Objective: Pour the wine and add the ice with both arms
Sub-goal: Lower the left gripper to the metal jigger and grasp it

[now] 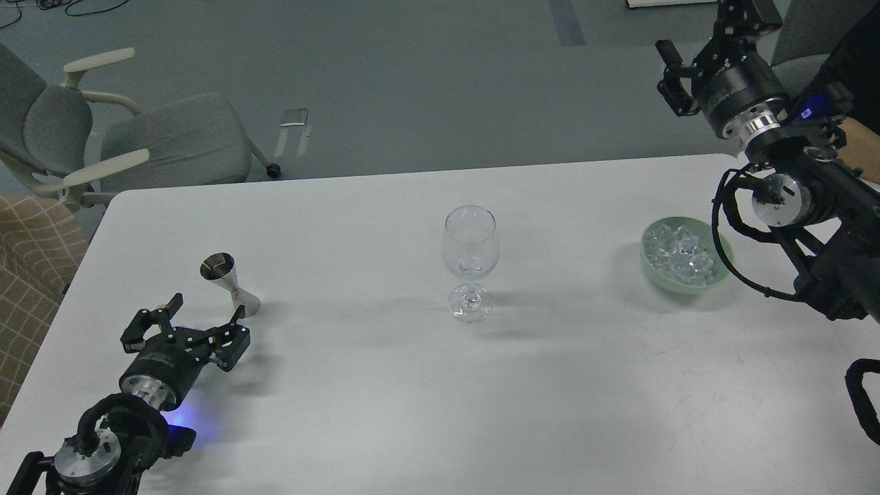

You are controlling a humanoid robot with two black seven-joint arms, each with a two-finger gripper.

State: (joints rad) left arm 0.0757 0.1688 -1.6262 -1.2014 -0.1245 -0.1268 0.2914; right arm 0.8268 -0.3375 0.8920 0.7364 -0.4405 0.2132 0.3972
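A clear wine glass (469,256) stands upright mid-table and looks empty. A steel jigger (229,283) stands at the left; I cannot see any wine in it or elsewhere. The ice (679,253) is a heap of clear cubes in a pale green bowl (715,278) at the right. My left gripper (205,308) is open and empty, low over the table just in front of the jigger, with its right fingertip close to the jigger's base. My right gripper (701,42) is open and empty, raised high beyond the table's far edge, behind the bowl.
The white table (385,405) has its far edge behind the glass. A grey office chair (137,141) stands beyond the far left corner. A person's forearm (863,148) shows at the right edge behind my right arm.
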